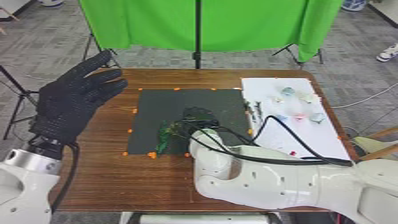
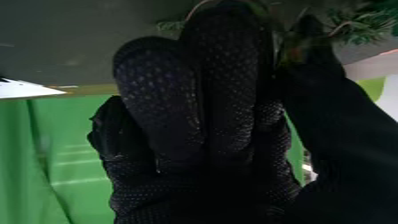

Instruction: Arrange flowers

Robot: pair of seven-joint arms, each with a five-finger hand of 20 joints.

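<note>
In the head view, the right hand point(image 1: 201, 116) is near the centre of the frame, above the dark mat point(image 1: 182, 102), with its white arm point(image 1: 266, 180) coming in from the lower right and black cables point(image 1: 258, 159) looping over it; this hand is closed. In the right wrist view the black glove of that hand point(image 2: 200, 192) rises from the bottom edge, with green sprigs point(image 2: 362, 22) near its upper end, on both sides of it.

The left hand point(image 1: 73, 97) is at the upper left of the frame, its fingers straight and a little apart, with nothing between them; it is raised over the left edge of the brown tabletop point(image 1: 98, 172).

A leafy green stem point(image 1: 163, 138) is on the left part of the mat, just left of the right hand; thin green stems point(image 1: 257, 111) lie at the left edge of the white sheet point(image 1: 266, 86), at the right of the frame; small pale flowers point(image 1: 299, 118) in bluish, cream and pink are spread over the sheet's upper and middle parts; orange marks point(image 1: 152, 155) dot the mat's border; a green curtain point(image 1: 258, 25) hangs beyond the tabletop.
</note>
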